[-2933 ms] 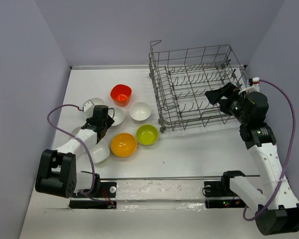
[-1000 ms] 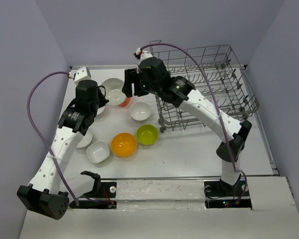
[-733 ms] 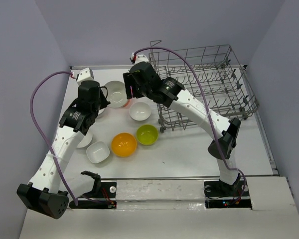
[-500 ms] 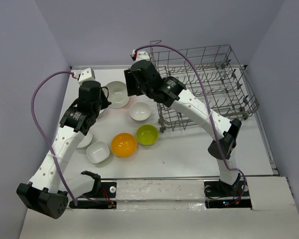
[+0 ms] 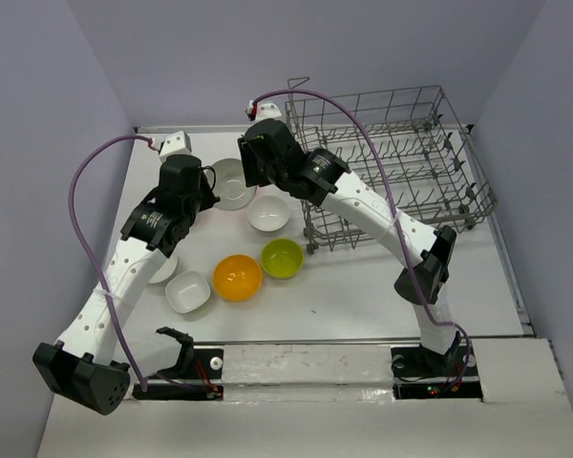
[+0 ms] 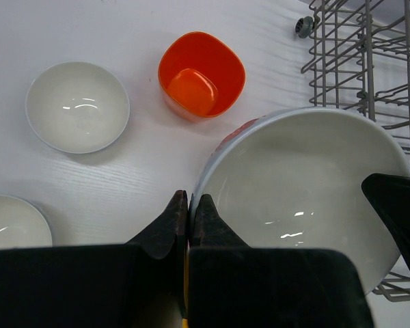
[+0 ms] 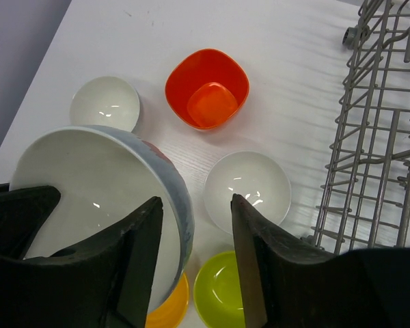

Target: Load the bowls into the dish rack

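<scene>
My left gripper (image 6: 188, 201) is shut on the near rim of a large white bowl (image 6: 301, 184) with a blue-grey outside, held above the table. The right gripper (image 7: 195, 199) is open, one finger inside and one outside this bowl's (image 7: 89, 198) opposite rim, with a gap still showing. From above, the held bowl (image 5: 231, 181) hangs between left gripper (image 5: 208, 186) and right gripper (image 5: 253, 176). A red-orange bowl (image 7: 207, 87) sits on the table below. The grey wire dish rack (image 5: 392, 162) stands to the right, with no bowl in it.
On the table lie a white bowl (image 5: 268, 214), a lime green bowl (image 5: 282, 258), an orange-yellow bowl (image 5: 237, 277) and a white bowl (image 5: 188, 291). A small white bowl (image 7: 104, 102) sits at the far left. The rack's corner wheel (image 6: 303, 26) is close to the red-orange bowl.
The right arm swung from the rack over to the raised bowl, and its jaws have narrowed around the rim. The left arm lifted the bowl.
</scene>
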Tool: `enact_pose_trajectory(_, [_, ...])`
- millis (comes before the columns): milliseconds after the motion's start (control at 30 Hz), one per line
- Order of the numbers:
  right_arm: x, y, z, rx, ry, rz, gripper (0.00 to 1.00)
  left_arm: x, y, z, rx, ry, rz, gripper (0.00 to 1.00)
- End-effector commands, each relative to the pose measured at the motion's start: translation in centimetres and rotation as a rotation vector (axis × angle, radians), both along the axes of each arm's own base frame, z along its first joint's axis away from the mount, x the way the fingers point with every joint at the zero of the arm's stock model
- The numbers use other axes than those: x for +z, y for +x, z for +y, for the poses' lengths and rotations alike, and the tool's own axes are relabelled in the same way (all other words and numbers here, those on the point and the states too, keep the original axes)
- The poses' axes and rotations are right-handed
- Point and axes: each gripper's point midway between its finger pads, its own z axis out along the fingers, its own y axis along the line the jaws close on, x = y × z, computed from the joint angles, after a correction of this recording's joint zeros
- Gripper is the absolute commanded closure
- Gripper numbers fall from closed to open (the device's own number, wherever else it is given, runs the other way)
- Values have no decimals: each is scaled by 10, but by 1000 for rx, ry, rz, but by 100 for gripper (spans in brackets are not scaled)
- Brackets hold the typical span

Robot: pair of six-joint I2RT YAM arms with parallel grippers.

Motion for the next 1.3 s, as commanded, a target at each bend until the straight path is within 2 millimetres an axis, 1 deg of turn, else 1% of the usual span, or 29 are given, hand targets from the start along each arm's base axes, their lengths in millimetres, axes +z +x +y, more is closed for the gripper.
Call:
enact_pose_trajectory(0, [15,0,7,-2,31,-45,53,46,10,-7,-3,-59,-139,100])
enact_pose_trajectory(133, [10,0,9,7,24,-34,61,46,11,-8,-4,-61,-141,100])
enact_pose_trajectory(267, [3,-1,8,9,12,-21,64,47,11,-9,-5,-60,-144,100])
enact_pose_trajectory(633, [-8,-3,7,10,-12,1,67,49,12,-9,-2,-60,-148,100])
enact_pose_trajectory(833, [-20,-5,7,14,-38,26,68,51,14,-11,-5,-62,-152,100])
enact_pose_trajectory(1033, [-14,-4,4,4,-31,12,71,50,13,-12,-4,-59,-149,100])
enact_pose_trajectory(1167, [-16,-3,4,3,-37,11,81,51,14,-12,-4,-60,-152,100])
enact_pose_trajectory(1200, [-16,-3,4,4,-37,12,88,50,14,-12,-3,-58,-149,100])
enact_pose_trajectory(1233, [-16,-4,4,4,-35,15,98,50,14,-12,-3,-59,-151,100])
enact_pose_trajectory(1267, [-16,-4,4,4,-36,15,99,50,14,-12,-3,-58,-150,100])
